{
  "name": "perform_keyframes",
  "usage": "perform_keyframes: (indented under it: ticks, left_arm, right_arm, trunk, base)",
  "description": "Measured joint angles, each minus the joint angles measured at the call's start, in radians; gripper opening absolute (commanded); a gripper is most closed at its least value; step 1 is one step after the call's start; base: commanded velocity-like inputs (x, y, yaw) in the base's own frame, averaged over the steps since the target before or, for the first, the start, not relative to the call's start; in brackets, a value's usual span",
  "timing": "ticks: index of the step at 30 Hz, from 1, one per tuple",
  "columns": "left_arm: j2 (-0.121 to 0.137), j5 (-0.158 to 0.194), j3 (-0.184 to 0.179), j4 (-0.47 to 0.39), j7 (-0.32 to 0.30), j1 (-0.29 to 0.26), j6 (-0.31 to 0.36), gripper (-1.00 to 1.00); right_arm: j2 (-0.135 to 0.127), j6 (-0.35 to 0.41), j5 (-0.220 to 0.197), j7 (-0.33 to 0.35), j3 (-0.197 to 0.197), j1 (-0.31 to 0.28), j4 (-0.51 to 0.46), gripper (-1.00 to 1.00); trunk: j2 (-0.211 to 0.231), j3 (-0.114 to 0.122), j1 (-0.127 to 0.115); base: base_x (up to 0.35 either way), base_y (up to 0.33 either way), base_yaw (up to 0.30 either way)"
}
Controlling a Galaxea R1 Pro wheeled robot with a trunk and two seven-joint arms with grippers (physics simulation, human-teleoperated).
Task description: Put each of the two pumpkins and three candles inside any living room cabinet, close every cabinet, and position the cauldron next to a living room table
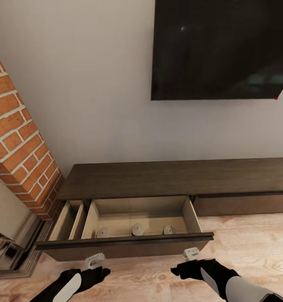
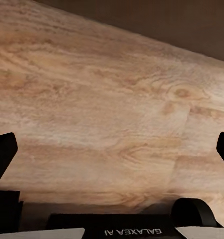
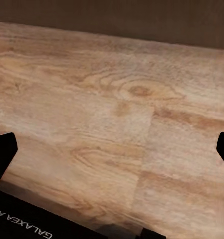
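The cabinet (image 1: 175, 178) is a long, low dark-brown console against the wall. Its wide left drawer (image 1: 128, 245) is pulled out, pale beige inside. Three candles lie in it: one at the left (image 1: 102, 232), one in the middle (image 1: 138, 229), one at the right (image 1: 168, 230). My left gripper (image 1: 94, 261) (image 2: 112, 149) hangs open over the wood floor just before the drawer front. My right gripper (image 1: 191, 253) (image 3: 112, 152) is open too, near the drawer's right end, holding nothing. The pumpkins, the cauldron and the table are out of view.
A narrower compartment (image 1: 70, 220) at the wide drawer's left end also stands open. The right drawer (image 1: 242, 205) is shut. A brick column (image 1: 19, 138) with a fireplace edge crowds the left. A dark TV (image 1: 221, 46) hangs on the wall. Wood floor (image 1: 250, 247) stretches right.
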Motion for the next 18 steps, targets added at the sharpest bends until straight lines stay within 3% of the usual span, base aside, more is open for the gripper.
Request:
perform_keyframes:
  ticks: [1, 4, 7, 8, 9, 11, 12, 18]
  left_arm:
    - [-0.028, 0.000, 0.000, 0.046, 0.006, 0.000, -0.060, 1.00]
    - [-0.065, 0.000, -0.001, 0.112, 0.011, -0.001, -0.134, 1.00]
    - [-0.082, 0.000, -0.002, 0.140, 0.013, -0.002, -0.161, 1.00]
    - [-0.086, -0.001, -0.006, 0.154, 0.013, -0.002, -0.178, 1.00]
    - [-0.125, 0.001, -0.053, 0.250, 0.014, -0.002, -0.281, 1.00]
    - [-0.144, 0.000, -0.077, 0.296, 0.014, -0.002, -0.341, 1.00]
    - [-0.158, 0.000, -0.095, 0.327, 0.017, -0.007, -0.409, 1.00]
    - [-0.161, -0.016, -0.108, 0.331, 0.053, -0.012, -0.423, 1.00]
  right_arm:
    - [0.017, -0.034, 0.000, -0.044, 0.000, 0.001, 0.016, 1.00]
    - [0.041, -0.097, 0.000, -0.089, 0.000, 0.002, 0.046, 1.00]
    - [0.051, -0.170, 0.000, -0.104, 0.000, 0.013, 0.066, 1.00]
    - [0.055, -0.222, 0.000, -0.110, 0.000, 0.027, 0.070, 1.00]
    - [0.089, -0.366, 0.001, -0.207, 0.003, 0.066, 0.074, 1.00]
    - [0.112, -0.402, 0.001, -0.280, 0.001, 0.078, 0.078, 1.00]
    - [0.149, -0.421, 0.037, -0.342, 0.004, 0.093, 0.093, 1.00]
    - [0.189, -0.419, 0.052, -0.372, 0.002, 0.096, 0.111, 1.00]
  trunk:
    - [0.000, 0.000, 0.000]
    - [0.000, 0.000, 0.000]
    - [0.000, 0.000, 0.000]
    - [0.000, 0.000, 0.000]
    - [0.000, 0.000, 0.000]
    - [0.000, 0.000, 0.000]
    - [0.000, 0.000, 0.000]
    - [0.000, 0.000, 0.000]
  base:
    - [0.000, 0.000, 0.000]
    - [0.000, 0.000, 0.000]
    - [0.000, 0.000, 0.000]
    - [0.000, 0.000, 0.000]
    - [0.000, 0.000, 0.000]
    - [0.000, 0.000, 0.000]
    - [0.000, 0.000, 0.000]
    - [0.000, 0.000, 0.000]
